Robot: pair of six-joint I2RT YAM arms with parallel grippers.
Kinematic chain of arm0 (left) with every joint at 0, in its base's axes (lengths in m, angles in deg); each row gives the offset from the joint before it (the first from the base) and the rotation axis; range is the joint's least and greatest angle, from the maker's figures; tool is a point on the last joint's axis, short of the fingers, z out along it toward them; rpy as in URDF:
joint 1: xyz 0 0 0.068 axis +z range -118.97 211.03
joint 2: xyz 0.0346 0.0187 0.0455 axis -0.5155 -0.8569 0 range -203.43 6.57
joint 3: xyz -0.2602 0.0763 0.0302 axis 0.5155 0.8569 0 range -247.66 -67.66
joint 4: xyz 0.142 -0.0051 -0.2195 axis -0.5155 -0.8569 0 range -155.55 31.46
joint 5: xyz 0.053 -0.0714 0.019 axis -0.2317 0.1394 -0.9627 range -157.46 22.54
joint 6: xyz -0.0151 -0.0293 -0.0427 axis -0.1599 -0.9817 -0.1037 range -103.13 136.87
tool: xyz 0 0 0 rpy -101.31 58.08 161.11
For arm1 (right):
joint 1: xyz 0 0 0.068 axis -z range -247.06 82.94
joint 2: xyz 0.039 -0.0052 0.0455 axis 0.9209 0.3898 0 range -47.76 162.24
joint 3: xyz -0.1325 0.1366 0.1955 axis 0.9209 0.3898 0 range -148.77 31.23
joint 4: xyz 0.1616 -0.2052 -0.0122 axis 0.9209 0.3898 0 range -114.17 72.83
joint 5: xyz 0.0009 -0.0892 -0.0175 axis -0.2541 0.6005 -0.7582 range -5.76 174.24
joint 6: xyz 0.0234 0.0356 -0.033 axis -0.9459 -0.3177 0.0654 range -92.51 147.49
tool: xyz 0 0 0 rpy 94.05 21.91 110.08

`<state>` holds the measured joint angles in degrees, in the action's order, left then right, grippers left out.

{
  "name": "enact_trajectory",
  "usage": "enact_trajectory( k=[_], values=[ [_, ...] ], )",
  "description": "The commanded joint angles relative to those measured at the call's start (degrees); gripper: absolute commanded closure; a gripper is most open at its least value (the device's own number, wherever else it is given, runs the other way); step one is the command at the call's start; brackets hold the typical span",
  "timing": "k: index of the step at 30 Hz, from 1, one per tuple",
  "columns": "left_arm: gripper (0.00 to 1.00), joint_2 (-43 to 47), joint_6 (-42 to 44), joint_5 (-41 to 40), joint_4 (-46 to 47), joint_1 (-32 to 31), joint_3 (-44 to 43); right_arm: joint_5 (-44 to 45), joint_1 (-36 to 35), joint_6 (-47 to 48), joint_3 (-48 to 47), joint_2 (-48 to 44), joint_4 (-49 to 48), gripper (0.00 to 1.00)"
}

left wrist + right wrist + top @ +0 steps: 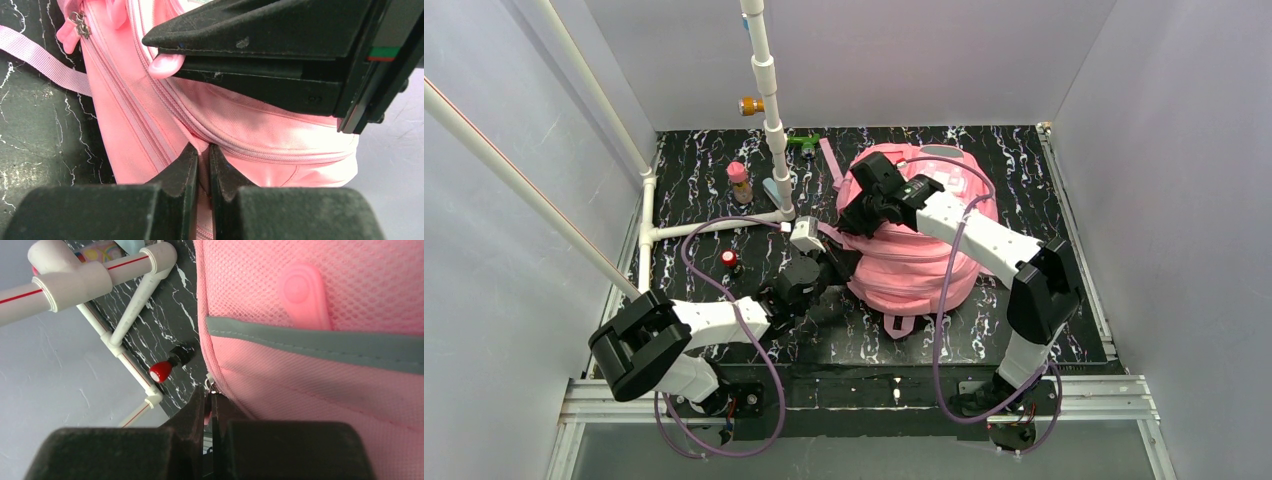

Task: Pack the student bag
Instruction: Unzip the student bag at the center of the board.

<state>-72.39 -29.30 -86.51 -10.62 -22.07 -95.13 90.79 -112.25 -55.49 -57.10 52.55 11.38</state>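
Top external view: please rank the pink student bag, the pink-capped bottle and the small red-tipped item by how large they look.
1. student bag, by far the largest.
2. pink-capped bottle, much smaller.
3. red-tipped item, the smallest, though only its red tip shows clearly, so its full size is unsure.

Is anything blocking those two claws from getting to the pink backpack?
Nothing visible does. The left gripper pinches a fold of the student bag beside a zip, and the right gripper is shut on one of the bag's pink zip pulls.
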Motion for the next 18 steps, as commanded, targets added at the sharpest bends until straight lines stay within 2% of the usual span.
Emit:
enact_trajectory(
  k=[1, 4, 5, 7, 9, 10, 11, 13, 14, 16, 18],
  values=[
    [1.00, 3.21, 1.20, 11.94, 1.47, -4.97, 1.02, 4.73, 7.42, 4.57, -3.03, 2.53, -22.37, 0.93],
    [1.00, 3.49, 1.30, 11.87, 1.47, -4.99, 1.78, 0.83, 7.69, 8.41, -2.83, 2.13, -23.90, 0.95],
    [1.00, 4.12, 2.35, 12.03, 1.47, -4.99, 1.90, -0.52, 7.71, 9.33, -1.92, 1.38, -24.78, 0.93],
    [1.00, 4.84, 3.80, 12.73, 1.47, -4.99, 1.97, -8.35, 8.99, 12.11, 3.16, -0.93, -32.07, 0.76],
    [1.00, 5.63, 5.46, 14.68, 1.43, -4.94, 1.75, -13.82, 10.12, 17.70, 5.78, -4.32, -30.80, 0.59],
    [0.95, 6.38, 6.50, 15.46, 1.39, -4.88, 1.83, -13.81, 10.20, 21.34, 7.58, -6.78, -29.33, 0.48],
    [0.84, 7.35, 7.49, 15.84, 1.20, -4.81, 2.09, -14.56, 10.36, 25.79, 10.25, -9.36, -29.60, 0.42],
    [0.65, 9.15, 9.00, 17.24, -0.67, -4.18, 2.42, -16.04, 10.89, 31.98, 14.26, -14.51, -27.18, 0.37],
    [0.59, 10.20, 8.94, 18.70, -2.15, -3.49, 2.52, -16.81, 10.91, 35.43, 15.51, -16.56, -25.21, 0.32],
    [0.49, 12.96, 9.72, 22.43, -4.06, -2.79, 3.39, -20.17, 10.91, 42.04, 15.81, -19.40, -18.98, 0.29],
    [0.45, 16.53, 12.52, 26.75, -6.74, -2.45, 4.04, -22.68, 10.91, 47.89, 15.01, -21.69, -10.34, 0.27]
  ],
)
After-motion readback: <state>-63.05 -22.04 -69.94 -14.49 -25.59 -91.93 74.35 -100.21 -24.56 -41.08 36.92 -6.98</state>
